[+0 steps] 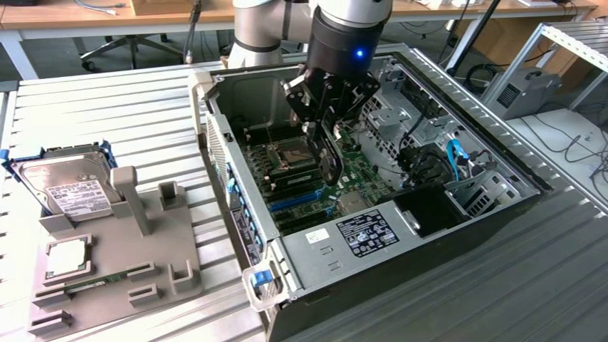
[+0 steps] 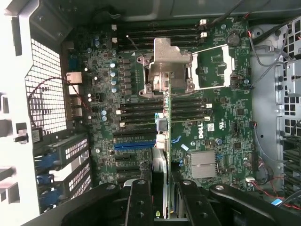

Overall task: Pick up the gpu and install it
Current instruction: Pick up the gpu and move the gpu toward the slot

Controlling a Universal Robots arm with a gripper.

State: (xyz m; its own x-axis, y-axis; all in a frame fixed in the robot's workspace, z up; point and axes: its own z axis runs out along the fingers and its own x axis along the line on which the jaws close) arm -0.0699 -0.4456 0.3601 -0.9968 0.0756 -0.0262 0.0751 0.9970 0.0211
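One gpu (image 1: pixel 329 160) between two jaws

The tool (image 2: pixel 164 195) grips the gpu (image 2: pixel 164 125) between its two black fingers (image 2: pixel 141 200). The card is seen edge-on as a thin greenish strip ending in a pale metal bracket (image 2: pixel 171 61). It is held over the motherboard (image 2: pixel 225 117), and its edge crosses the end of a blue slot (image 2: pixel 134 145). A square silver heatsink (image 2: pixel 203 164) lies just beside the card's line, and the bracket partly covers the processor socket (image 2: pixel 214 68). A perforated case wall (image 2: pixel 47 89) borders the board.
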